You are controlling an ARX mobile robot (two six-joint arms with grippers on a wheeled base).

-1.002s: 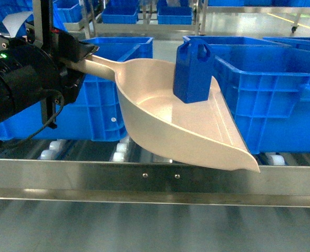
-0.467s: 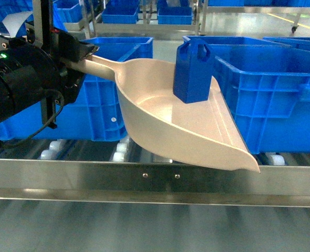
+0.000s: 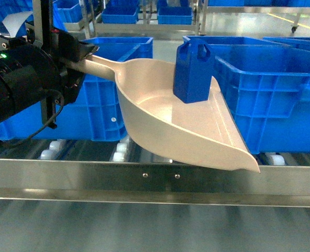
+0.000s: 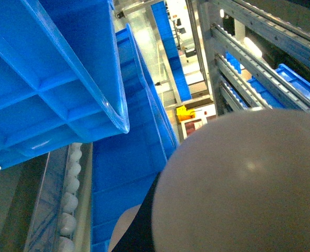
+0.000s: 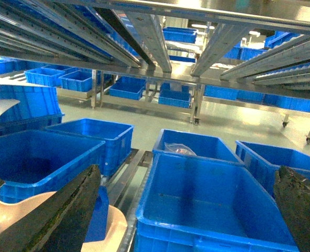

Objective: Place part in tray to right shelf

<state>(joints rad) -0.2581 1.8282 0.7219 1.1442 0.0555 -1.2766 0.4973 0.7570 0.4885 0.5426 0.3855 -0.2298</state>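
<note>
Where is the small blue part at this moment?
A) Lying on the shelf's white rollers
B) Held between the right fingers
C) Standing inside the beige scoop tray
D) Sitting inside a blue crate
C: the part stands upright in the tray, which is held up by its handle above the shelf rail.

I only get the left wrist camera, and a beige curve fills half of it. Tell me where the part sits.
Observer: In the head view, the part stands upright inside the tray, by its right-hand side wall.
Operator: Report what holds the tray.
Observer: The left gripper is closed on the tray's handle.
Operator: Now give me the other arm.
Observer: In the right wrist view, the right gripper is open, with nothing between its fingers.
</note>
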